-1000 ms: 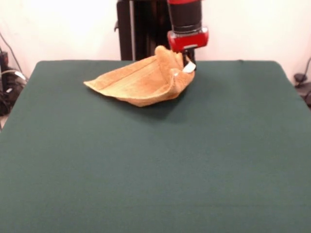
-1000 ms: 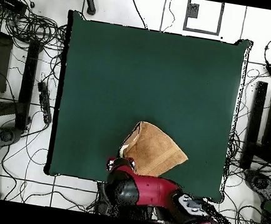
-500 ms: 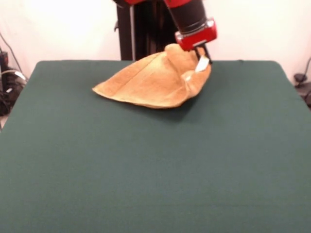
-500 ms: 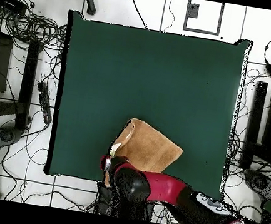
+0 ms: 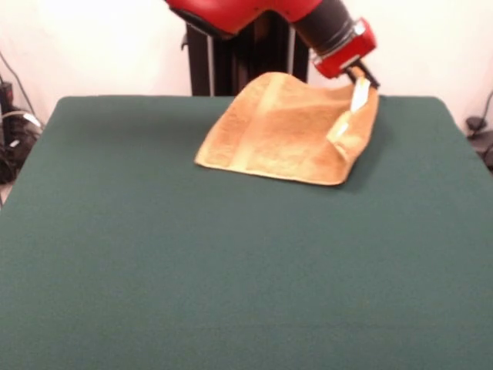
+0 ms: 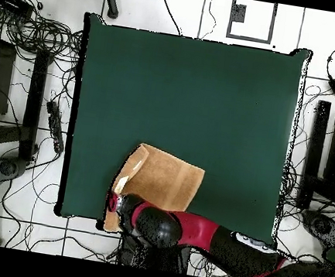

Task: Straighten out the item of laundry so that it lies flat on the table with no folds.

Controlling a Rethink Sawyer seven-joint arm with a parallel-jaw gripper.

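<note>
While gripping one corner of the single golden-orange towel [image 5: 289,131], the gripper [image 5: 362,79] is hanging at the end of one red and black arm [image 5: 262,11] that is reaching down from the top of the front view. Its dark tips are closing on the raised corner, and one small white label [image 5: 359,95] is dangling just below them. That pinched corner is lifting off the cloth, so the towel's right edge in the front view is rising and curling over on itself, making one visible fold along that side. From there the towel is sloping down and spreading out flat toward its near edge, which is lying on the table [image 5: 231,262]. One paler woven band is running across the towel close to its left edge in the front view.

Seen from overhead, the towel [image 6: 165,181] is sitting near the table's bottom edge, left of centre, with its lifted edge showing as a lighter strip on the left. The arm [image 6: 187,232] is covering the towel's lower edge there. One large dark green table [image 6: 186,93] is filling the middle of that view, far wider than the towel, with cables trailing over the floor around it
</note>
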